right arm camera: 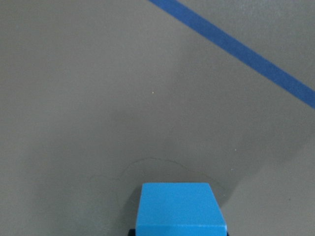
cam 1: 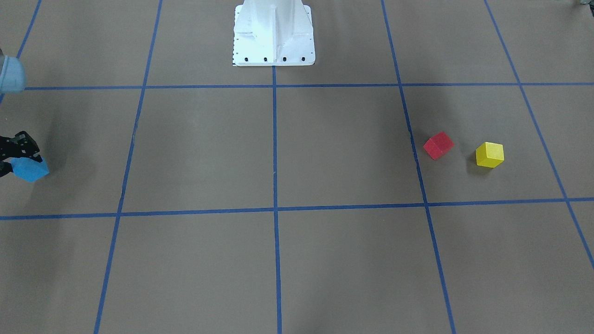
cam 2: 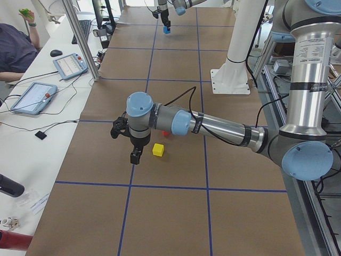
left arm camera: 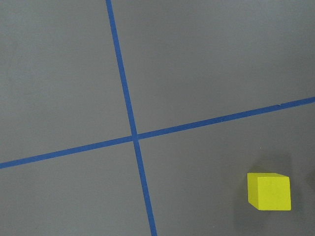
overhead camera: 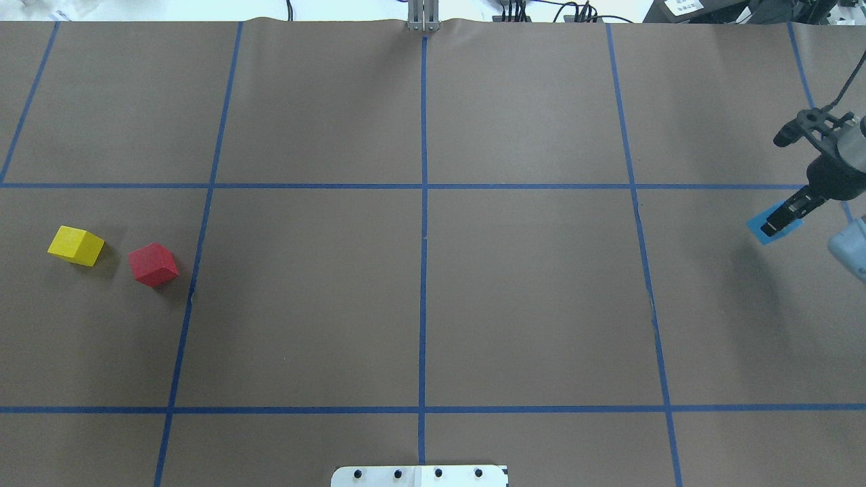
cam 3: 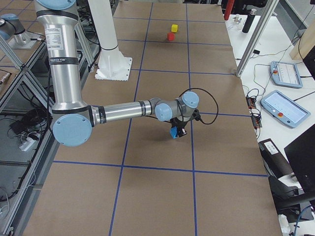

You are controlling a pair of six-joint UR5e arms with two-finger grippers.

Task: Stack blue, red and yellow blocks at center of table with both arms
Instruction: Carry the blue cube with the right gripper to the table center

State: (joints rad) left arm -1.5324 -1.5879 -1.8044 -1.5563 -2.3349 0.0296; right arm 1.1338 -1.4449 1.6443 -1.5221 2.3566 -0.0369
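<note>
My right gripper (overhead camera: pixel 778 222) is shut on the blue block (overhead camera: pixel 763 233) at the table's far right, low over the paper; the block also shows in the front view (cam 1: pixel 31 169) and the right wrist view (right arm camera: pixel 181 209). The red block (overhead camera: pixel 153 264) and the yellow block (overhead camera: pixel 76 245) sit side by side, apart, at the table's far left. My left gripper (cam 2: pixel 136 157) shows only in the exterior left view, hovering beside the yellow block (cam 2: pixel 157 150); I cannot tell whether it is open or shut. The left wrist view shows the yellow block (left arm camera: pixel 268 191) at lower right.
The robot's white base (cam 1: pixel 274 35) stands at the table's robot-side edge, in the middle. Blue tape lines (overhead camera: pixel 423 237) divide the brown paper into squares. A side bench with tablets (cam 2: pixel 32 96) and an operator runs along the far edge.
</note>
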